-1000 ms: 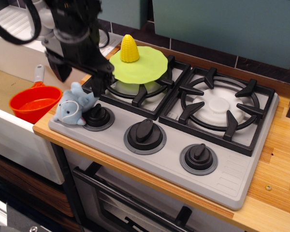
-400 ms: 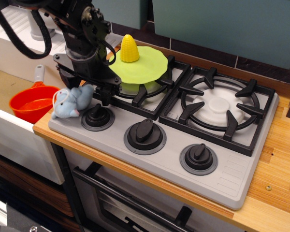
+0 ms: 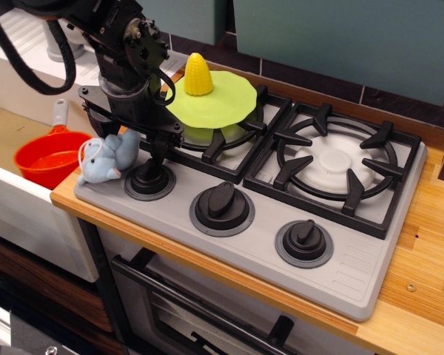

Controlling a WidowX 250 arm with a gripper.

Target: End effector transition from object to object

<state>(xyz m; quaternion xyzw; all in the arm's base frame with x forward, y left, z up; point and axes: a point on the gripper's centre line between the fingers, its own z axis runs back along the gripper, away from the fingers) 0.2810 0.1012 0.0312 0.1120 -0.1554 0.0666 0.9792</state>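
- Hanging low over the front-left corner of the stove (image 3: pixel 370 292), the end effector (image 3: pixel 129 144) sits between the plush toy and the left burner grate, its bulky black arm rising toward the top-left of the frame.
- Its jaws stand spread: one dark finger comes down on the far side of the grey-blue plush toy (image 3: pixel 106 157), the other drops just behind the left knob (image 3: pixel 149 177). Whether either finger actually touches the toy I cannot tell; nothing looks pinched.
- Risk one: any sideways move at this height could drag the toy, since its body lies right against the near finger. It rests close to the stove's left edge, so a nudge may tip it off toward the orange cup (image 3: pixel 48 157) below.
- Risk two: the right-hand finger is so near the knob that a lateral sweep could snag it or twist it.
- Risk three: the lime-green plate (image 3: pixel 222 100) overhangs the left burner grate (image 3: pixel 222 140) just beside the arm, with the toy corn (image 3: pixel 197 74) standing upright on it. A careless lift or swing of the wrist or its cables (image 3: pixel 29 59) might clip the rim and topple the corn.
- Rising straight up before travelling seems the safest course.
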